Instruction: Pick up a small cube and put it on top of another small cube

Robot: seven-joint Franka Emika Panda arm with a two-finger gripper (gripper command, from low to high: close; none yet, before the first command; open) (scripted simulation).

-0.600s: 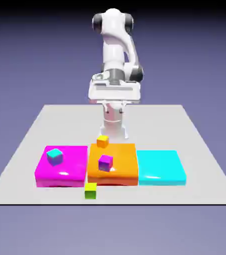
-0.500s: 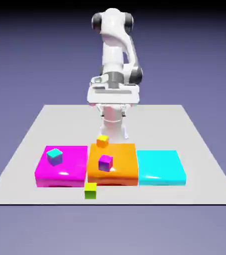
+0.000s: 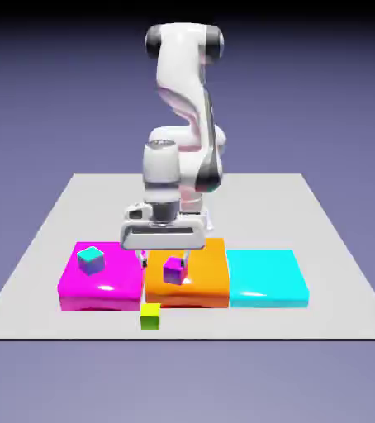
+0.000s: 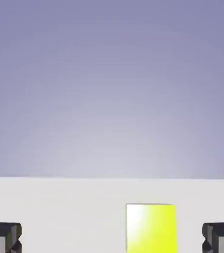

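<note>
Yellow-topped small cube with lime-green sides (image 3: 150, 317) sat on the pale grey table (image 3: 323, 318), near its front edge, in front of the flat orange slab (image 3: 211, 281). It lay flat and squared up with that edge, one green side facing front. No side looked clearly longest. The white two-finger gripper (image 3: 164, 263) was open, holding nothing, above the slabs.

the yellow cube (image 4: 152, 229) is cut off below.

3 cubes (image 3: 150, 317) (vis. ones), 3 slabs (image 3: 267, 278)
</note>
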